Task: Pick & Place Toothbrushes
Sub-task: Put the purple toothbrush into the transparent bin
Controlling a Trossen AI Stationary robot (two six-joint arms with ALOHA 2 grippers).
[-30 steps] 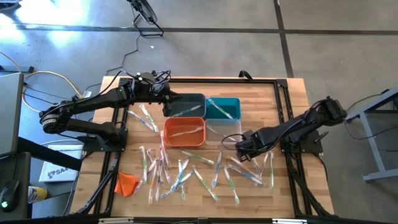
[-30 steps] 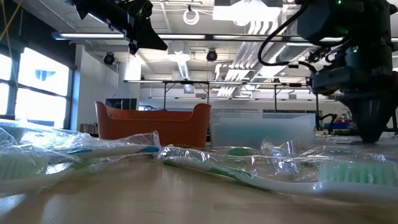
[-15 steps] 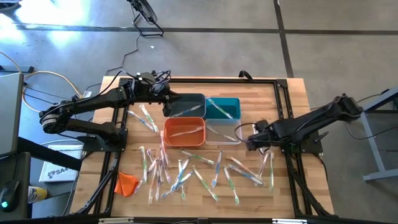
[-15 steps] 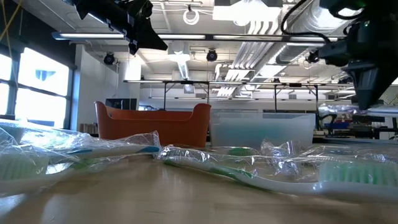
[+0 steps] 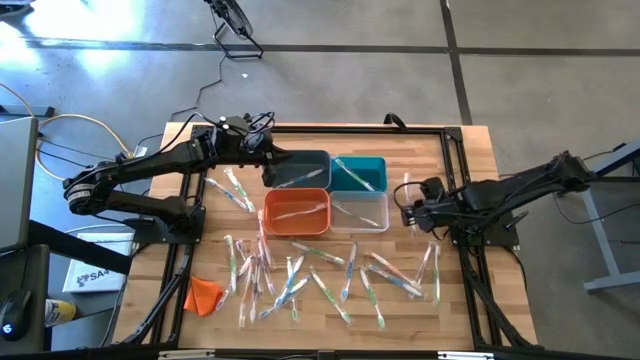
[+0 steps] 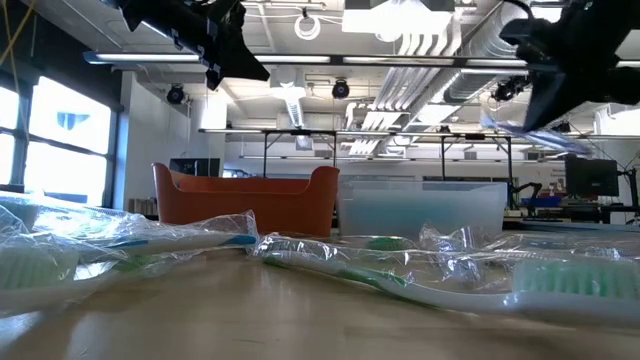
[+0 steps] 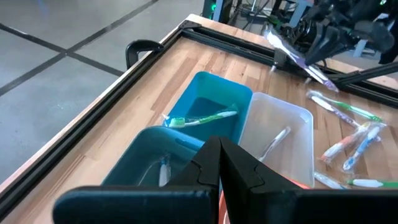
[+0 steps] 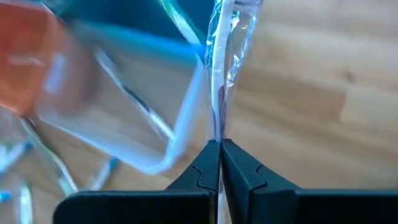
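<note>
Carrying a toothbrush [image 8: 219, 74] to the bins.
My right hand [image 5: 408, 207] pinched on it — probably for the clear bin [image 5: 372, 213]; release next.

**Wooden table with four bins and scattered toothbrushes**

A light wooden table [image 5: 470, 150] with a black frame along its edges carries everything. Near its centre four rectangular bins sit in a tight block: the dark grey bin [image 5: 300, 169] at 11 o'clock, the teal bin [image 5: 360, 172] at 1 o'clock, the orange bin [image 5: 296, 212] at 7 o'clock and the clear bin [image 5: 360, 212] at 5 o'clock. Loose toothbrushes [image 5: 300, 275] in clear wrappers lie strewn across the half of the table toward 6 o'clock, with a few more [image 5: 232, 190] at 9 o'clock of the bins. A small orange cloth-like lump [image 5: 203, 294] lies near the 7 o'clock corner.
</note>
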